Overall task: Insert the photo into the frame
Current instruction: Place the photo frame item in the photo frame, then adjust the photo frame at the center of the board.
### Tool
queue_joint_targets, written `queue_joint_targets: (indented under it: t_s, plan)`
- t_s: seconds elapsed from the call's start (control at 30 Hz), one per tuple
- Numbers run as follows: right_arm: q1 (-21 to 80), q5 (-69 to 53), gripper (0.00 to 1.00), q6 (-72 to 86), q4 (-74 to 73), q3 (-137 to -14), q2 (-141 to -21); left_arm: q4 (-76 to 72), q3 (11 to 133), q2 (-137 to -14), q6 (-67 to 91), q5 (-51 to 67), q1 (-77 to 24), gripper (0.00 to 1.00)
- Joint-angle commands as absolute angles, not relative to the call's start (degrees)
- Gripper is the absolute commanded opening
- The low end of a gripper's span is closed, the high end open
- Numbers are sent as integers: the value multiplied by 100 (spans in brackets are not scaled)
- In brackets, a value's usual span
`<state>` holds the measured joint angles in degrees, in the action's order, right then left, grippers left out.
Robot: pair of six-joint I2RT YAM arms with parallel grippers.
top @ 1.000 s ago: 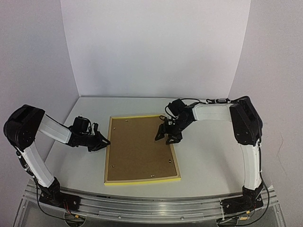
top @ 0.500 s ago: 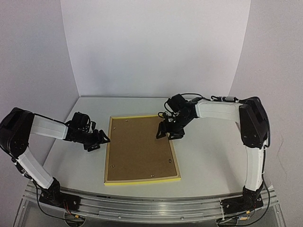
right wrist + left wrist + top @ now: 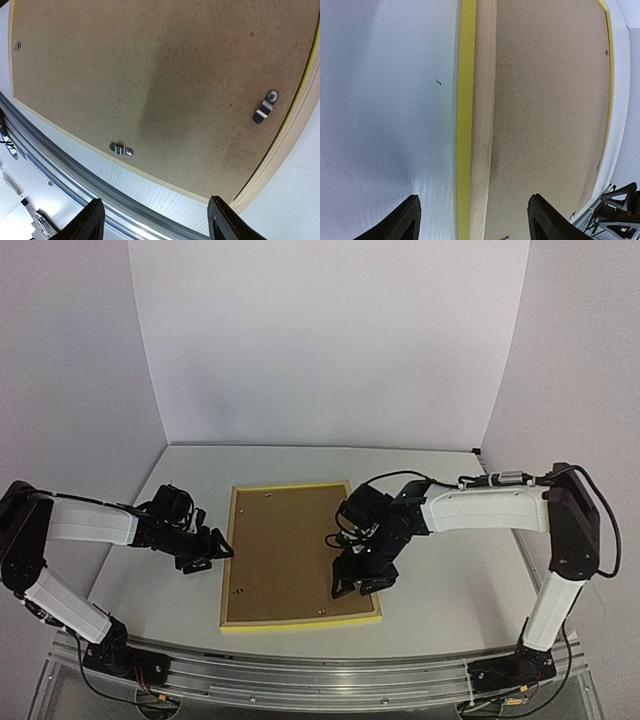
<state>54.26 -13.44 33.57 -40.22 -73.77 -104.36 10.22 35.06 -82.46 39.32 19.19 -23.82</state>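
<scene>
The frame (image 3: pixel 300 622) lies face down on the table, its yellow edges around a brown backing board (image 3: pixel 285 550). The photo is hidden. My left gripper (image 3: pixel 210 550) stands open just beside the frame's left edge; in the left wrist view its fingers (image 3: pixel 405 222) straddle the yellow edge (image 3: pixel 465 125), gripper (image 3: pixel 475 220) holding nothing. My right gripper (image 3: pixel 358 588) hovers open over the frame's near right corner. In the right wrist view the gripper (image 3: pixel 157 220) looks down on the board (image 3: pixel 150 75) with a metal tab (image 3: pixel 121 149) and another tab (image 3: pixel 264 107) turned over it.
White table (image 3: pixel 450 580) with white walls behind and at both sides. An aluminium rail (image 3: pixel 320 670) runs along the near edge, seen in the right wrist view as grooved metal rail (image 3: pixel 75 175) just past the frame's near side.
My left gripper has opened and shifted slightly nearer along the frame's left edge. My right gripper has moved from the frame's far right side down to its near right corner.
</scene>
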Motion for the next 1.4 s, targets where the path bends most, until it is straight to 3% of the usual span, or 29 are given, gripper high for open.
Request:
queue_joint_targets:
  t_s: [0.0,1.37]
  plan:
    - [5651,-1609,67,3804,-4113,-7237,-10333,920,3463,-8304,4050,1905,-2495,72]
    - [5983,-468,66,4536,-3889,-6607,-10194,271,3168,-8657,4242,2285,-2522,66]
